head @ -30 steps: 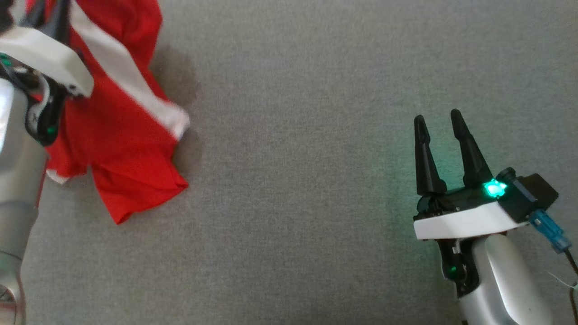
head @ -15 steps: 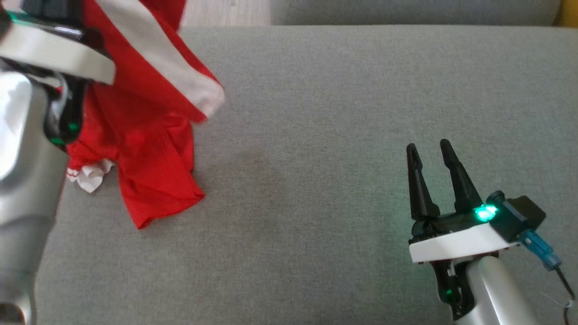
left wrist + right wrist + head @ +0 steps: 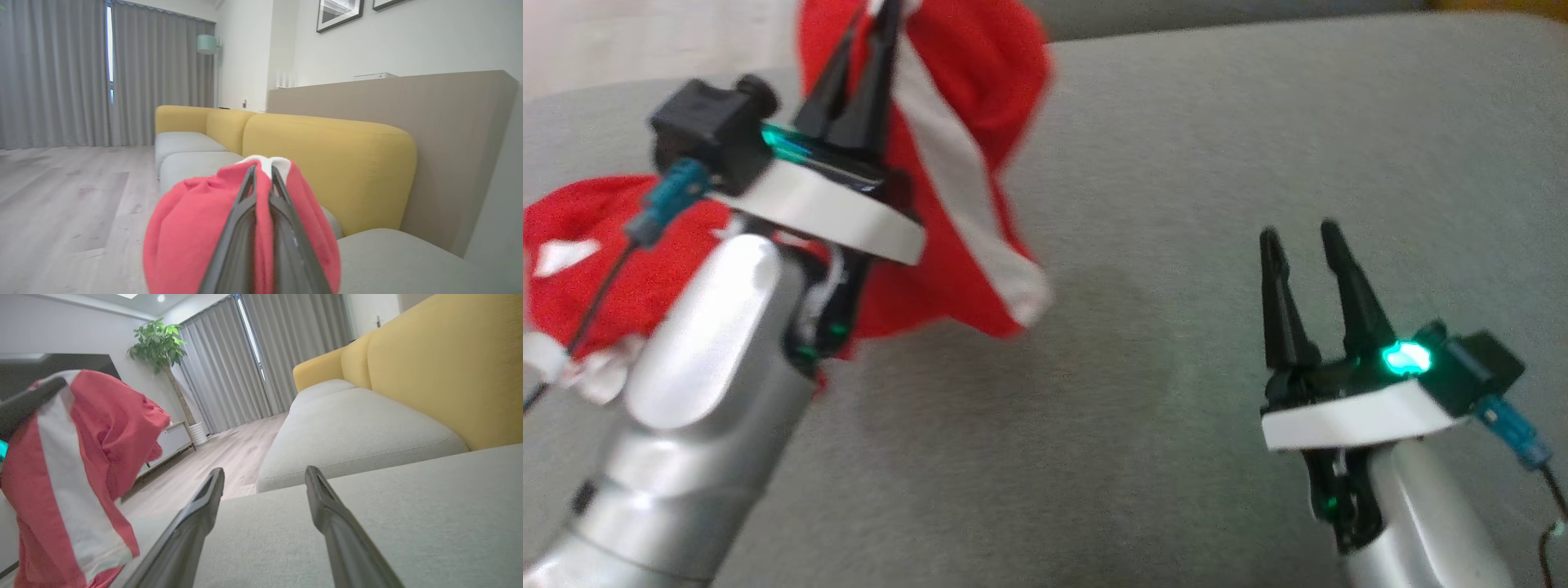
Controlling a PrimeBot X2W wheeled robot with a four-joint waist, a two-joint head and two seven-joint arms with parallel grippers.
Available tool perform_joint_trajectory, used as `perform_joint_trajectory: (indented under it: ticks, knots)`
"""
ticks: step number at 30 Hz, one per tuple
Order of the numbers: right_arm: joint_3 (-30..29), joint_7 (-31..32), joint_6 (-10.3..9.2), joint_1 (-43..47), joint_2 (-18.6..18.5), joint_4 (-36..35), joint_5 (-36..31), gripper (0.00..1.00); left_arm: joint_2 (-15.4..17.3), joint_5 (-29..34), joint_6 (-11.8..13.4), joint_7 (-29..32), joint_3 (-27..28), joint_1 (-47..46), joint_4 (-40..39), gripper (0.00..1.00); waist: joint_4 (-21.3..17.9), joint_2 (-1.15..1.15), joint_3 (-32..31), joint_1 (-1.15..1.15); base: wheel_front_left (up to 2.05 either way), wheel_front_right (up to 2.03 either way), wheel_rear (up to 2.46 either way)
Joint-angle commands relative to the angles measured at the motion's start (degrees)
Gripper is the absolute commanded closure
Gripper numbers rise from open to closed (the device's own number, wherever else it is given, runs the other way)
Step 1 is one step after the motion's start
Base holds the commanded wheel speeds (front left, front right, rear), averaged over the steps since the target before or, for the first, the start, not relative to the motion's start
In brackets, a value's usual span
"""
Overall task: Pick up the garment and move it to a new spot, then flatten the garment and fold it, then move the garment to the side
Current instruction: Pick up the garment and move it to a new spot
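The garment is red with a white stripe. It hangs bunched from my left gripper, which is shut on it and raised above the grey seat cushion. In the left wrist view the red cloth drapes over both sides of the closed fingers. From the right wrist view the garment dangles at the left. My right gripper stands open and empty over the cushion at the lower right, well apart from the cloth, its two fingers spread.
A yellow sofa backrest runs behind the grey cushions. Wooden floor lies beyond the seat edge, with grey curtains, a potted plant and a low cabinet farther off.
My left gripper has lifted the garment off the cushion and carried it rightward in view. The head camera has also shifted. The right gripper stays open in much the same place.
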Motion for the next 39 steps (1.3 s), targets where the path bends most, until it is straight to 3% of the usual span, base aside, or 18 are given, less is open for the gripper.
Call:
perform_joint_trajectory:
  ticks: [1, 7, 11, 12, 13, 14, 19, 26, 34, 39]
  knots:
    - [1.3, -0.6, -0.04, -3.2, -0.2, -2.7, 0.7, 0.0, 0.0, -0.1, 0.7, 0.0, 1.7, -3.0, -2.0, 1.0, -5.5, 0.0, 2.8, 0.0, 0.0, 0.0, 0.0]
    - [2.1, -0.6, -0.04, -5.6, -0.2, -4.8, 3.4, 0.0, -7.0, -0.5, 2.5, -2.4, 0.7, -6.3, -1.6, 1.0, -14.2, 0.0, 6.0, 0.0, 0.0, 0.0, 0.0]
    - [1.9, -0.6, -0.04, -5.6, -0.2, -5.6, 4.1, 0.0, -10.5, -0.2, 3.4, -4.7, -0.2, -7.5, 1.8, 1.0, -17.0, 0.0, 6.3, 0.0, 0.0, 0.0, 0.0]
    - [1.7, -0.6, -0.04, -5.6, -0.2, -5.8, 4.1, 0.0, -10.9, 0.0, 3.7, -5.2, -0.4, -7.6, 3.1, 0.92, -17.2, 0.0, 6.3, 0.0, 0.0, 0.0, 0.0]
    - [1.6, -0.6, -0.04, -5.5, -0.2, -5.9, 4.0, 0.0, -11.2, 0.2, 4.0, -5.6, -0.6, -7.5, 4.6, 0.23, -17.4, 0.0, 6.3, 0.0, 0.0, 0.0, 0.0]
    - [1.4, -0.6, -0.04, -5.5, -0.2, -5.9, 4.0, 0.0, -11.3, 0.4, 4.2, -6.1, -0.7, -7.3, 6.0, 0.0, -17.4, 0.0, 6.2, 0.0, 0.0, 0.0, 0.0]
    - [-0.3, -0.6, -0.04, -4.8, -0.2, -6.2, 2.9, 0.0, -10.0, 1.4, 4.0, -8.5, -1.3, -4.3, 12.2, 0.0, -14.8, 0.0, 5.4, 0.0, 0.0, 0.0, 0.0]
    - [-2.6, -0.6, -0.04, -3.0, -0.2, -4.9, -0.5, 0.0, -6.9, 1.6, 2.8, -11.3, 0.9, 2.3, 14.4, 0.0, -6.8, 0.0, 2.8, 0.0, 0.0, 0.0, 0.0]
    - [-4.4, -0.6, -0.04, -0.2, -0.2, -2.4, -3.3, 0.0, -1.2, 9.8, 3.1, -11.7, 4.8, 14.5, 5.8, 0.0, 0.3, 0.0, -1.3, 0.0, 0.0, 0.0, 0.0]
    - [-5.0, -0.6, -0.04, 2.2, -0.2, -0.5, -3.4, 0.0, -2.6, 13.5, 4.3, -11.7, 8.4, 25.0, -0.6, 0.0, 2.6, 0.0, -4.0, 0.0, 0.0, 0.0, 0.0]
